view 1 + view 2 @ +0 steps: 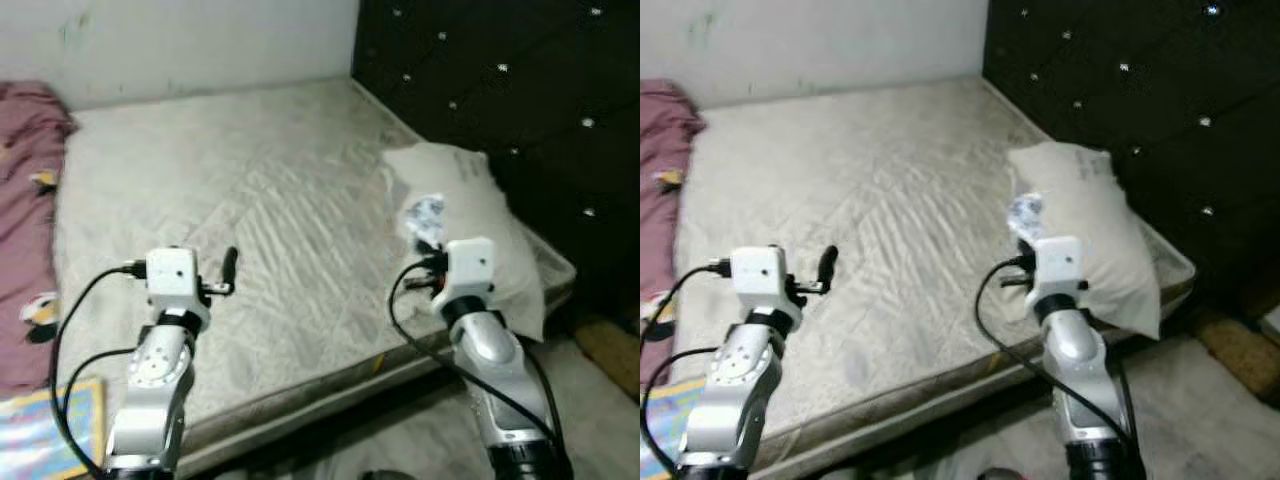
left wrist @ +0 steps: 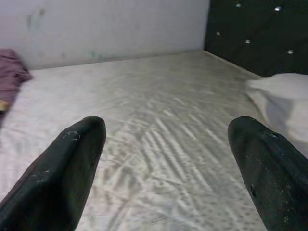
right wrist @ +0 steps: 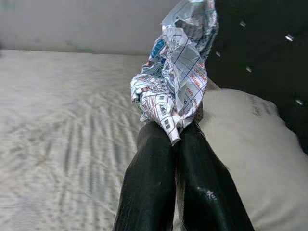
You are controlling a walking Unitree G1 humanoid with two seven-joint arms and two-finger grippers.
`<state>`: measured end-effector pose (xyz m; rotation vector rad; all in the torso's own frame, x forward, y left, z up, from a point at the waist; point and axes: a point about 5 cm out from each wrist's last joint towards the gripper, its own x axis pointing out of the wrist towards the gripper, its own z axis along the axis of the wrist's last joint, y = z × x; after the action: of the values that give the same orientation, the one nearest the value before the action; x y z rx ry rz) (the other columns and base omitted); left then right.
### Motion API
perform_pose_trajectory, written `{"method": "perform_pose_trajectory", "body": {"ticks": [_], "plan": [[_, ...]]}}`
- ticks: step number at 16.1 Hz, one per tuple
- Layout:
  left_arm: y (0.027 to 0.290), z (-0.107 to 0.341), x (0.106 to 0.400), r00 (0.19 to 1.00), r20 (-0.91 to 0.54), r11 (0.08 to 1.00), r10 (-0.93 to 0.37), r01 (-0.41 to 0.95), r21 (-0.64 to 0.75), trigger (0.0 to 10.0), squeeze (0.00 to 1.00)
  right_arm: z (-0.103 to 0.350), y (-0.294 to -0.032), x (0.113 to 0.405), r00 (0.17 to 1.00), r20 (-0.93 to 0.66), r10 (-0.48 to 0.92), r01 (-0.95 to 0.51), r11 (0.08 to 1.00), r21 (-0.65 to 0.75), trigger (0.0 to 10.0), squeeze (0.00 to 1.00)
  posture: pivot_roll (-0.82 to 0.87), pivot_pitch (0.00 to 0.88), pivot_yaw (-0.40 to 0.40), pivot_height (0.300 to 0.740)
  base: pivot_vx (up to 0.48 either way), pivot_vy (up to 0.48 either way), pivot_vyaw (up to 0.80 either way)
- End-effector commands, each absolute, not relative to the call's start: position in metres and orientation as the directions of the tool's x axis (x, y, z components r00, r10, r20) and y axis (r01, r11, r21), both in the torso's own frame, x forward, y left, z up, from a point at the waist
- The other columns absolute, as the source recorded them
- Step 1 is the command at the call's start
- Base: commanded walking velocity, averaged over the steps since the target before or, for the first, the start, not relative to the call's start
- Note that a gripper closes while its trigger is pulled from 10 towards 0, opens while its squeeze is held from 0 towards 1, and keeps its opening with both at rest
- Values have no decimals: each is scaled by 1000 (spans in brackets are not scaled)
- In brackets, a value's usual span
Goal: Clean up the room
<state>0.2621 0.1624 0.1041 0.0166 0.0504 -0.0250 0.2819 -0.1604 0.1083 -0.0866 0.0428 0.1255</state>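
A crumpled sheet of printed paper sticks up from my right gripper, whose two black fingers are shut on its lower end. In the left eye view that paper hangs above the pillow's near side, at the bed's right edge. My left gripper is open with nothing between its fingers, held above the front left part of the mattress; one finger points up.
A pink blanket lies along the mattress's left side. The dark tufted headboard stands to the right, a pale wall behind. A colourful flat item lies on the mattress at front left.
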Motion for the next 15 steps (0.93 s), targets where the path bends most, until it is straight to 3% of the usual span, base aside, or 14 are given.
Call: {"method": "perform_pose_trajectory", "body": {"ticks": [1,9,15], "plan": [[160,106,263,998,-45,999,-31,32,12,10000,0,115,-162,284,992,-17,127,-128,986,-104,10000,0,4,0,6,740,0,319,525],[159,110,268,999,-34,1000,-25,26,9,10000,0,118,-154,292,989,3,150,-149,985,-91,10000,0,8,0,5,740,0,252,752],[158,109,267,999,-37,1000,-31,31,5,10000,0,112,-155,288,990,-18,143,-144,986,-84,10000,0,6,0,3,740,0,480,0]]}}
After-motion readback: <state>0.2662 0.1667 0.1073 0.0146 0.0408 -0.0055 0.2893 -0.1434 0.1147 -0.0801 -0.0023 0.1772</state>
